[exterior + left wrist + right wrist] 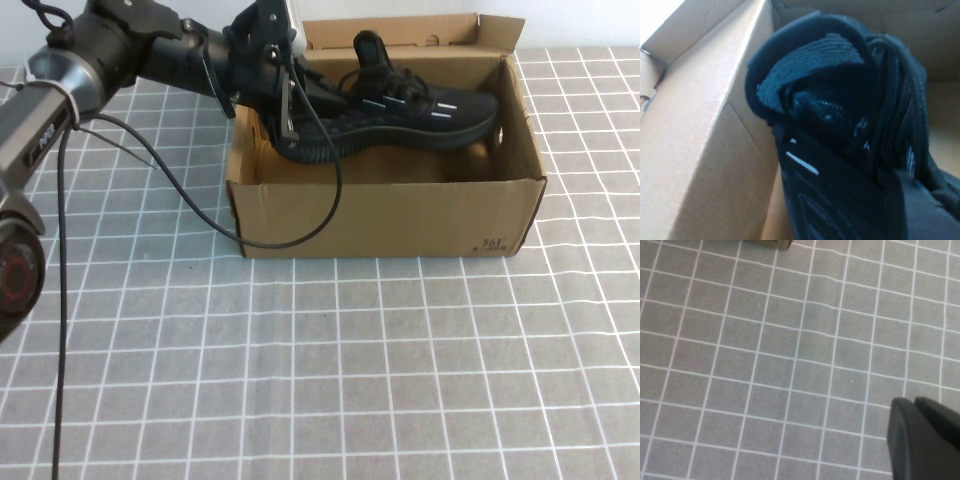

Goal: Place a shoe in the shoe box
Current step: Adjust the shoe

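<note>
The black knit shoe (400,115) with white dash marks lies lengthwise inside the brown cardboard shoe box (390,215), toe toward the right wall. My left gripper (285,100) reaches over the box's left wall and is shut on the shoe's heel end. In the left wrist view the shoe's heel collar and laces (840,100) fill the frame beside the box's inner wall (705,130), and the left gripper (892,200) is dark against the shoe. Whether the sole rests on the box floor is hidden. My right gripper (915,402) hangs shut and empty over the cloth.
A grey cloth with a white grid (350,380) covers the table around the box. A black cable (300,240) loops from the left arm down the box's front left corner. One box corner (770,242) shows in the right wrist view.
</note>
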Robot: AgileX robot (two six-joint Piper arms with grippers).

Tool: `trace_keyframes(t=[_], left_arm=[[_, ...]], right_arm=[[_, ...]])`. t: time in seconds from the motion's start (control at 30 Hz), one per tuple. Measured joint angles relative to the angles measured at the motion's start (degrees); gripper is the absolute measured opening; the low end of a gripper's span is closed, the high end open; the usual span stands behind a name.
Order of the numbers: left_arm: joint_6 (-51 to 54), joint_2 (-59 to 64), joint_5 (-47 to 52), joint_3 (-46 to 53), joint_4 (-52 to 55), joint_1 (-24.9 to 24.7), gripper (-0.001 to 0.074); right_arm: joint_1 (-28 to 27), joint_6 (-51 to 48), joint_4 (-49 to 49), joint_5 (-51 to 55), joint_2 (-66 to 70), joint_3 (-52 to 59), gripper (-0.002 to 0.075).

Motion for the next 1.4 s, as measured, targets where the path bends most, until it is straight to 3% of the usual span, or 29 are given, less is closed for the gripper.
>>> trace_keyframes(t=[1.23, 1.4], left_arm=[[3.8, 4.7, -6.1, -0.1, -0.3, 0.0, 0.0019], [0.1, 4.7, -7.2, -0.1, -1.2, -0.1, 0.0086]], right_arm=[[0.0, 0.3, 2.1, 0.2, 0.0, 0.0, -0.0016], [0.0, 0.3, 2.2, 0.2, 0.0, 0.0, -0.0016]])
